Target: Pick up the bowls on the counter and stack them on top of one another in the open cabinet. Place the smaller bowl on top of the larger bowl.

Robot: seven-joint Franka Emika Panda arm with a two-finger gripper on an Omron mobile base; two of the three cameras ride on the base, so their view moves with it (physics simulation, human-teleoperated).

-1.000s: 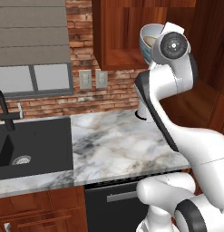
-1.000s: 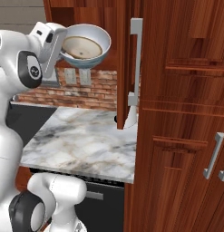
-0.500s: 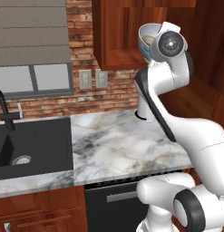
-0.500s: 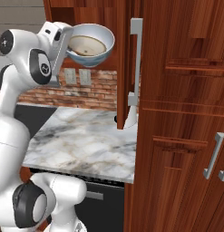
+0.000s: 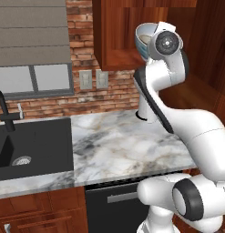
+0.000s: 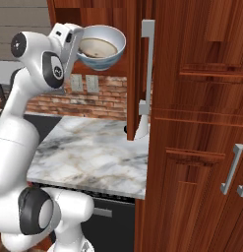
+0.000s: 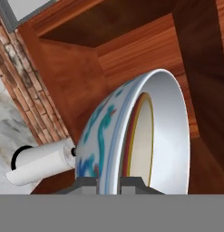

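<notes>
My gripper is shut on the rim of the deep white bowl with a blue pattern. The shallower tan bowl with a brown rim sits nested inside it. I hold the pair high above the counter, tilted, in front of the open cabinet and just above its shelf. From the right base view, the white bowl hangs off my gripper, with the tan bowl showing inside, next to the cabinet's open door. The cabinet's bare wooden inside lies behind the bowls.
A white paper towel roll stands on the counter under the cabinet, also seen as the roll past the bowl. A black sink with a dark faucet lies at the left. A tall wooden cabinet with doors stands at the right.
The arm has shifted its elbow and carried the nested bowls slightly closer to the cabinet opening. The grip on the rim is unchanged.
</notes>
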